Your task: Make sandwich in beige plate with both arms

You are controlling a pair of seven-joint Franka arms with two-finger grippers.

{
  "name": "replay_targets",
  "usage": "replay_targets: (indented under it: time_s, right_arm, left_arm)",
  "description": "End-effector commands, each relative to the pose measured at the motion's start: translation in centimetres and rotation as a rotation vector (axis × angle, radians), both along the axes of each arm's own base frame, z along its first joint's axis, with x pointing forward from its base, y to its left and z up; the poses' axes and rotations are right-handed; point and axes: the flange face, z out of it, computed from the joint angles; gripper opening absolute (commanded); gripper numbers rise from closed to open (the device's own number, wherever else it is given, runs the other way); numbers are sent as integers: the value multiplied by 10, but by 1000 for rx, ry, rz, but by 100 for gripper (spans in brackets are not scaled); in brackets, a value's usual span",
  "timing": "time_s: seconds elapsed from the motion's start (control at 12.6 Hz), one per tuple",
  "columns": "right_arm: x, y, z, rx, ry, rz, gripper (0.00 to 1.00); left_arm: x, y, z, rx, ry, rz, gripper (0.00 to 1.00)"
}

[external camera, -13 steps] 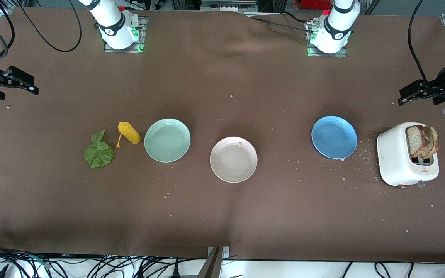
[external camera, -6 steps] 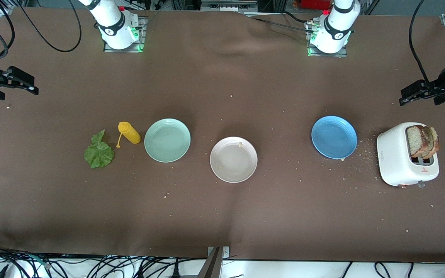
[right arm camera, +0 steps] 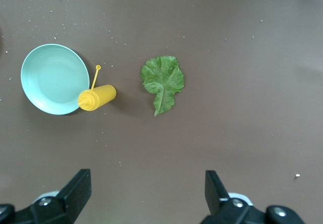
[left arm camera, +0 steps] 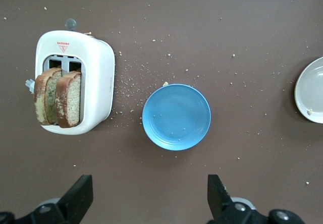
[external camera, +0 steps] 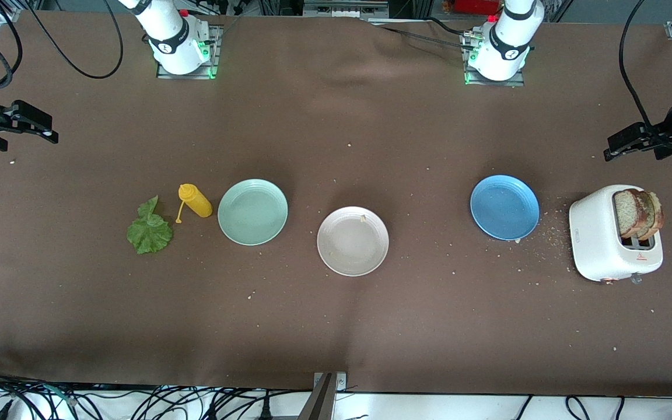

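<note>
Beige plate [external camera: 352,241] flat on the brown tablecloth [external camera: 336,326] near the middle of the table, bare but for a small crumb by its rim, nearer the front camera than the two plates flanking it. Mint-green plate [external camera: 252,211] toward the right arm's end; blue plate [external camera: 504,207] toward the left arm's end, with loose crumbs [external camera: 546,233] scattered between it and the white toaster [external camera: 604,245]. Two brown bread slices [external camera: 638,213] upright in the toaster's slots (side by side, dark crusts showing), well apart from the beige plate. Green lettuce leaf [external camera: 149,229] flat on the cloth at the right arm's end, just beside a yellow squeeze bottle [external camera: 195,200] lying on its side, cap off but tethered, close by the mint-green plate's rim. No sandwich assembled as yet: bread, leaf and plate each in a separate spot. Left gripper [external camera: 633,140] up in the air over bare cloth at the left arm's end of the table, fingers [left arm camera: 81,196] spread wide and holding nothing, toaster and blue plate in its wrist view. Right gripper [external camera: 27,122] likewise aloft over bare cloth at the right arm's end, fingers [right arm camera: 78,186] spread wide and holding nothing, leaf and bottle in its wrist view.
</note>
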Motion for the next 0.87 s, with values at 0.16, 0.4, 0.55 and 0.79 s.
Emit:
replay_targets:
  time_s: [0.16, 0.4, 0.55, 0.79]
  right_arm:
    - [0, 1, 2, -15, 6, 4, 100]
    - [0, 4, 1, -13, 9, 9, 100]
    - [1, 10, -4, -14, 26, 17, 100]
    - [0, 9, -5, -11, 33, 11, 100]
  left_arm:
    - [5, 0, -1, -27, -10, -13, 100]
    - [8, 1, 4, -24, -24, -14, 100]
    - [9, 0, 3, -26, -23, -15, 100]
    - [9, -1, 2, -27, -21, -15, 100]
